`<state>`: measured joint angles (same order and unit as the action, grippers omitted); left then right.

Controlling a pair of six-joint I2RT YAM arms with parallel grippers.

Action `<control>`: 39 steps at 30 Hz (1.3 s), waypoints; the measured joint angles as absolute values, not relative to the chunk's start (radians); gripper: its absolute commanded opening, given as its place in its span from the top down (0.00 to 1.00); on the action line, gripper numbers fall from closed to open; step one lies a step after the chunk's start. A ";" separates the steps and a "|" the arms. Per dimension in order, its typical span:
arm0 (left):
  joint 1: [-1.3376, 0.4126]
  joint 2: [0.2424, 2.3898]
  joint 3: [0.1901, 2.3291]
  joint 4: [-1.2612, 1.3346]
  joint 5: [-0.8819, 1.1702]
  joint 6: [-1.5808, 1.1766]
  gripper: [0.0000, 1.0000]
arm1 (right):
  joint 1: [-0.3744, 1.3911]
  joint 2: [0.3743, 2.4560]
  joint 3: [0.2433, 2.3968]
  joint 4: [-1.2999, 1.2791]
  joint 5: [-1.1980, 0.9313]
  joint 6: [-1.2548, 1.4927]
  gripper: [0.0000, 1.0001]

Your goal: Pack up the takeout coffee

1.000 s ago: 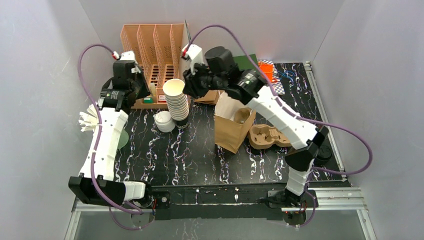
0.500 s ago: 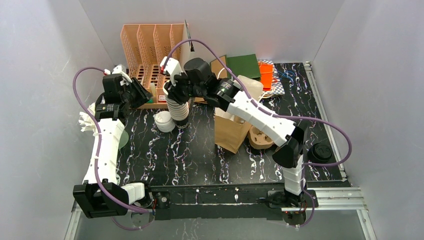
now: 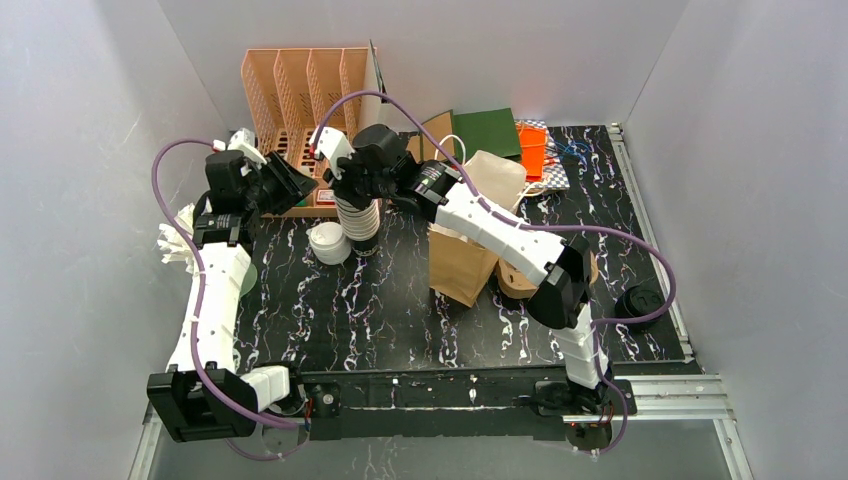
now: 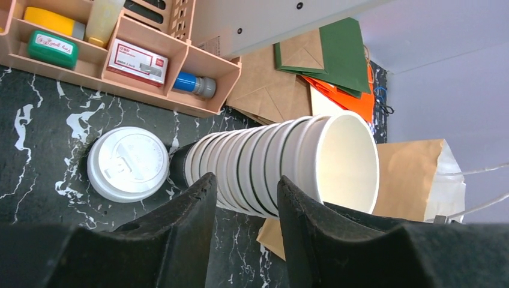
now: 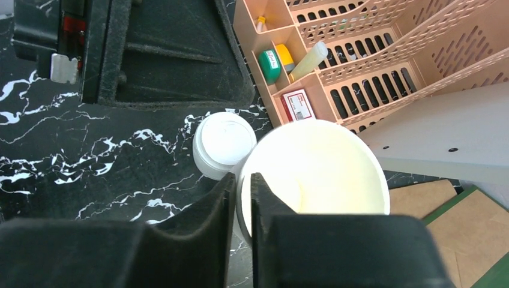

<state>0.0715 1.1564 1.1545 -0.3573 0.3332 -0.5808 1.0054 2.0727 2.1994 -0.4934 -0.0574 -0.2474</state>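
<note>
White lids [image 4: 127, 163]: stacked, beside cup stack [image 4: 258, 171]
Right fingers [image 5: 217, 207]: pinching top cup [image 5: 312, 174] by the rim
Left fingers [image 4: 186, 210]: half-open, empty
Next: peel it straight up, I guess

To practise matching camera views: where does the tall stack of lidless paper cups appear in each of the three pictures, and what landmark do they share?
Top external: the stack of paper cups stands left of centre in the upper half, its top hidden.
Left wrist: the stack fills the centre, with its open mouth to the right.
Right wrist: the stack is at centre, seen down into the top cup.
Shared landmark: the white sip lids beside the stack.
</note>
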 measured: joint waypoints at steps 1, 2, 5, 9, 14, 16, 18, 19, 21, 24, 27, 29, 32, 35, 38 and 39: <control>0.072 1.154 1.152 -0.351 0.339 -0.585 0.59 | 1.005 2.073 2.199 -0.492 -0.056 -0.249 0.88; 0.073 1.153 1.151 -0.346 0.343 -0.588 0.59 | 1.005 2.073 2.199 -0.492 -0.054 -0.250 0.91; 0.076 1.151 1.140 -0.324 0.364 -0.604 0.59 | 1.005 2.073 2.199 -0.490 -0.051 -0.250 0.91; 0.076 1.151 1.119 -0.295 0.395 -0.626 0.57 | 1.005 2.073 2.199 -0.489 -0.048 -0.250 0.84; 0.076 1.158 1.094 -0.241 0.447 -0.671 0.56 | 1.007 2.073 2.199 -0.485 -0.048 -0.251 0.73; 0.076 1.161 1.087 -0.223 0.466 -0.688 0.57 | 1.008 2.073 2.199 -0.475 -0.047 -0.253 0.74; 0.076 1.170 1.086 -0.209 0.482 -0.699 0.60 | 1.008 2.073 2.199 -0.469 -0.047 -0.254 0.81; 0.076 1.175 1.086 -0.204 0.487 -0.704 0.61 | 1.008 2.073 2.199 -0.468 -0.047 -0.255 0.84; 0.076 1.182 1.086 -0.198 0.495 -0.711 0.61 | 1.008 2.073 2.199 -0.467 -0.044 -0.257 0.93; 0.077 1.192 1.085 -0.191 0.501 -0.717 0.62 | 1.007 2.073 2.199 -0.465 -0.035 -0.259 0.99; 0.076 1.196 1.077 -0.179 0.509 -0.719 0.62 | 1.008 2.073 2.199 -0.465 -0.029 -0.259 0.99; 0.076 1.198 1.072 -0.179 0.511 -0.720 0.62 | 1.008 2.073 2.199 -0.465 -0.029 -0.259 0.99; 0.076 1.205 1.069 -0.178 0.514 -0.722 0.61 | 1.008 2.073 2.199 -0.464 -0.028 -0.259 0.99; 0.077 1.207 1.063 -0.167 0.518 -0.724 0.61 | 1.008 2.073 2.199 -0.464 -0.026 -0.259 0.99; 0.077 1.207 1.056 -0.155 0.522 -0.726 0.61 | 1.008 2.073 2.202 -0.466 -0.025 -0.259 0.99; 0.078 1.208 1.055 -0.153 0.523 -0.726 0.60 | 1.008 2.073 2.203 -0.466 -0.023 -0.259 0.99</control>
<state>0.0776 1.2083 1.0554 -0.1528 0.5232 -0.7258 1.0084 2.0727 2.2032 -0.4660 -0.0235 -0.2592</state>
